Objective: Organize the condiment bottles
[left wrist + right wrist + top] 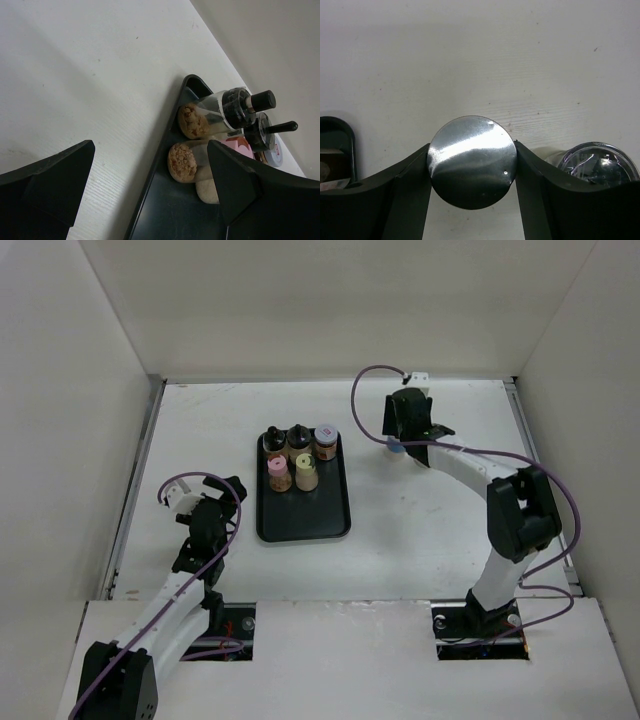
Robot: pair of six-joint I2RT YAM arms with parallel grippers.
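Clamping a silver-capped bottle by its round top between the right gripper jaws, presumably for carrying to the black tray off their left, joining five bottles grouped there, with a clear-lidded jar just right and the left gripper jaws spread wide, empty.

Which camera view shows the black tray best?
Top external: the whole tray shows, five bottles on it. Left wrist shows only one corner and edge; right wrist only a corner.
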